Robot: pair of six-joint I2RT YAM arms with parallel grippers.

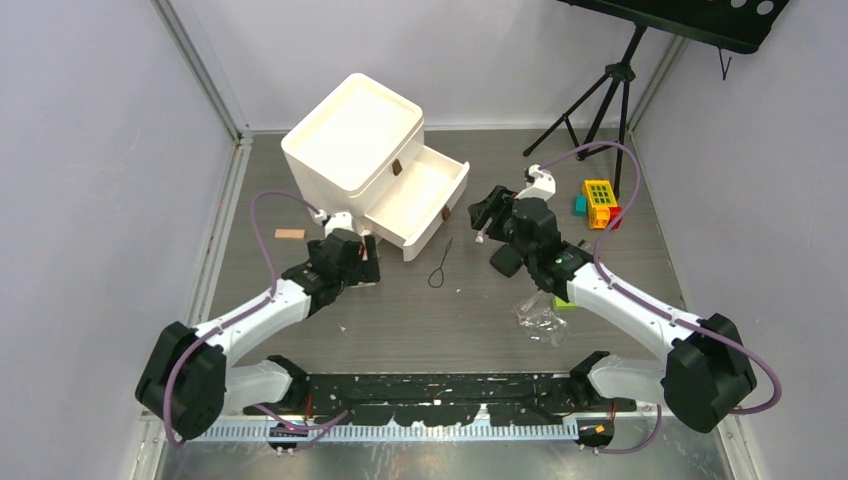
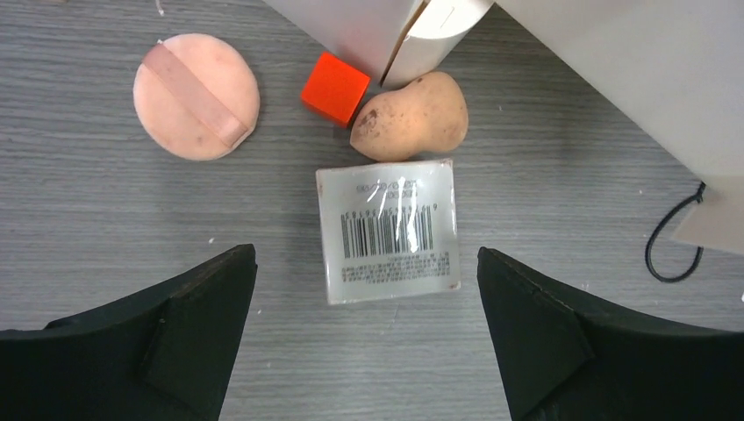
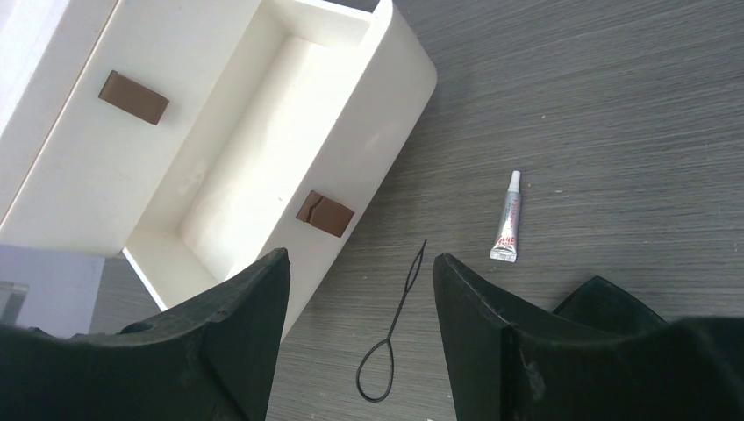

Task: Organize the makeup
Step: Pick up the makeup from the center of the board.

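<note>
Grey wood-grain bench [image 1: 420,320], pale lilac walls [image 1: 90,150], and a black tripod [image 1: 605,95] in the far right corner. My left jaws hang spread and empty over the clear barcoded box [image 2: 389,230]. The peach sponge [image 2: 411,118] lies just beside it and the pink puff [image 2: 196,96] lies apart. My right jaws, also spread and empty, hover above a black wire loop [image 3: 395,329], near the small white tube [image 3: 506,219] and the open white drawer [image 3: 263,149].

Right gripper [image 3: 360,257] spread above wire loop [image 3: 404,298]; white tube [image 3: 506,219] near; drawer [image 3: 377,132] alongside.
</note>
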